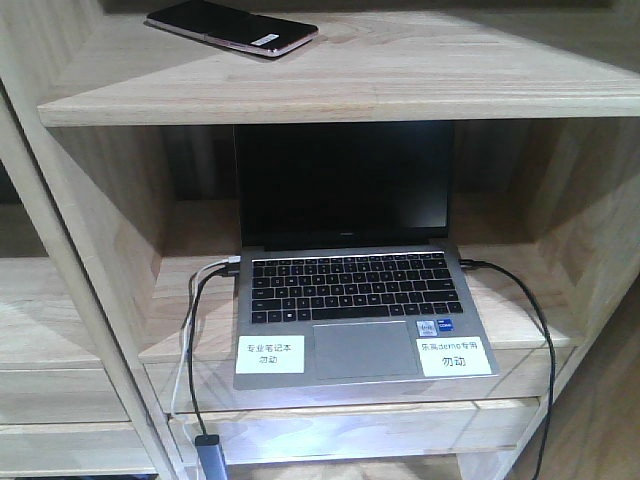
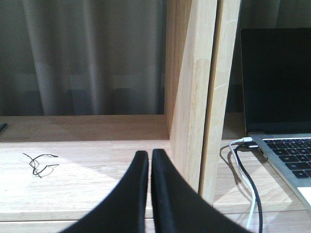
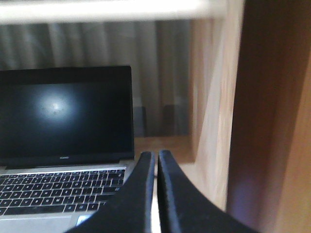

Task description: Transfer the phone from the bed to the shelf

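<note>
Jaws of left gripper [image 2: 149,158] were pressed together, empty; right gripper [image 3: 156,160] likewise, nothing between; both sat low, near laptop [image 1: 350,290]; phone [image 1: 232,27] already lay flat on shelf [image 1: 420,70] upper board, left end, clear of edge; placing looked finished; best practice judged: draw arms straight back, avoid cables [image 1: 195,330], leave phone undisturbed.

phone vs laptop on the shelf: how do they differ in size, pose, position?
The phone is far smaller than the laptop. The phone lies flat as one thin slab; the laptop stands open, screen upright over its keyboard. The phone sits on the upper board of the shelf, the laptop in the compartment below. Cables plug into both sides of the laptop; none reach the phone. Both have dark, unlit screens and rest on pale wood.
</note>
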`<state>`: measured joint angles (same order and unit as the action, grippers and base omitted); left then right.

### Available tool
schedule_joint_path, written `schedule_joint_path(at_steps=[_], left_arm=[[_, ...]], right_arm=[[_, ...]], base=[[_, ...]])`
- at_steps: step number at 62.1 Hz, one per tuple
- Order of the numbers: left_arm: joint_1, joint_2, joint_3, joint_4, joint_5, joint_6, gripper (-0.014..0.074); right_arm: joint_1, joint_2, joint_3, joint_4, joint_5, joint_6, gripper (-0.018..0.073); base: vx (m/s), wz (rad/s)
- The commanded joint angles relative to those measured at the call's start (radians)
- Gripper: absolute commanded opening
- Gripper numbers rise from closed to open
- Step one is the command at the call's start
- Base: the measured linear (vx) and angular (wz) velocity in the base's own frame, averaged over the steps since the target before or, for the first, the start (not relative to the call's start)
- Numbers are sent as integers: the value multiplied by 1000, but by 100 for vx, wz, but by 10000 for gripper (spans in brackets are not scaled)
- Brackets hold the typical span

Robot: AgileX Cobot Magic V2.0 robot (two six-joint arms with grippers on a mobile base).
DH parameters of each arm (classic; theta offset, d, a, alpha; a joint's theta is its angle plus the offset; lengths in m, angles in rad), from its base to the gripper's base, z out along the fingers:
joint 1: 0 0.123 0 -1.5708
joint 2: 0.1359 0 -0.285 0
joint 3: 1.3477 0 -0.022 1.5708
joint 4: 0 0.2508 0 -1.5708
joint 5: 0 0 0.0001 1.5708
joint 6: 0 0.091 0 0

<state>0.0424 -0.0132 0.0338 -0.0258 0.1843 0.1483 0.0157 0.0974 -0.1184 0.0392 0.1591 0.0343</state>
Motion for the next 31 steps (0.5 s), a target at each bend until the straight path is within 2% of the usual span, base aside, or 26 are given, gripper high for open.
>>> schedule_joint_path(at_steps=[1,11,16,31], left_arm=[[-4,-13,-21,-9,-72,-6,1],[-4,-13,-21,-9,-72,-6,1],[-4,-13,-21,-9,-72,-6,1],[-4,-13,-21,-9,-72,-6,1]], right_arm=[[-7,-38,45,-15,-115,10,-6],[-9,-125,153,-15,-123,14,-6],[-7,-121,150,-15,-80,13,-6],[-7,-121,150,-16,-78,8,-6]], base=[[0,0],[0,0],[0,0],[0,0]])
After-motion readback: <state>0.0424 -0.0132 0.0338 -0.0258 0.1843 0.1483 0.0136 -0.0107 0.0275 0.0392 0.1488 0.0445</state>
